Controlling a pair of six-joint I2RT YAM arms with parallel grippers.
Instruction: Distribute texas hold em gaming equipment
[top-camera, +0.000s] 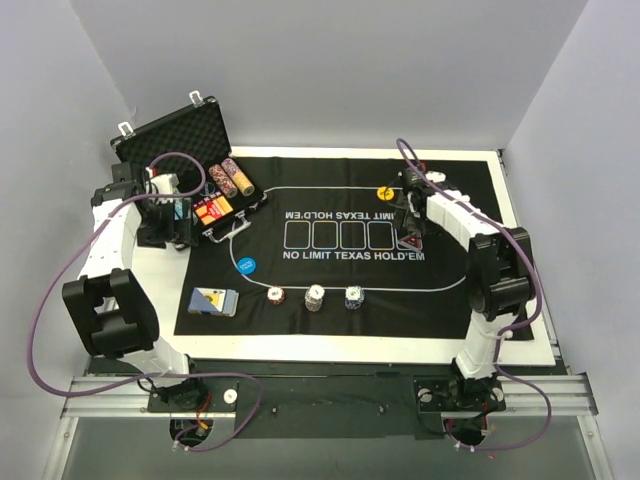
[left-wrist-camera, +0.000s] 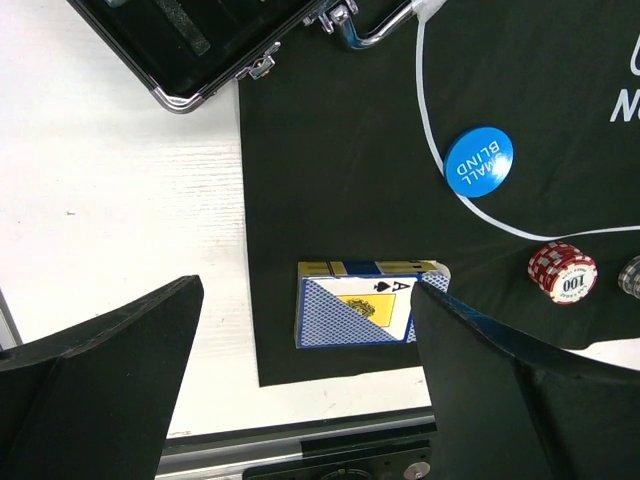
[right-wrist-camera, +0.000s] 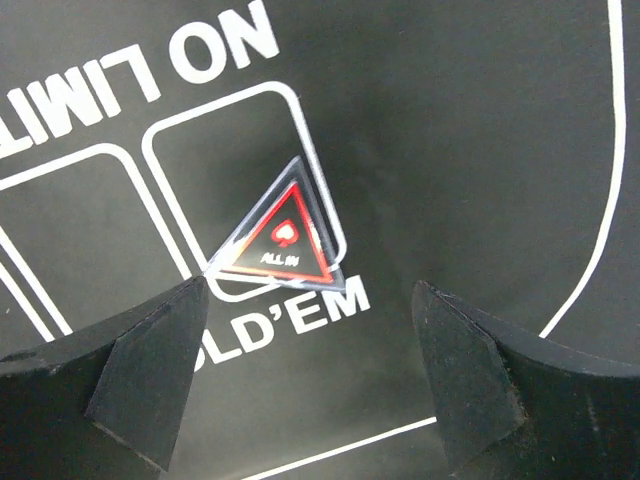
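Your right gripper (right-wrist-camera: 310, 295) hangs open and empty. The clear ALL IN triangle (right-wrist-camera: 275, 240) lies flat on the mat (right-wrist-camera: 480, 150) just ahead, centred between the jaws, broad edge facing them. The left gripper (left-wrist-camera: 307, 288), open too, is well apart, facing the card deck (left-wrist-camera: 360, 312).

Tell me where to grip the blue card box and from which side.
Probably across its two long edges, coming straight down: the card box lies flat on the mat with both long edges free. The open left gripper would need turning.
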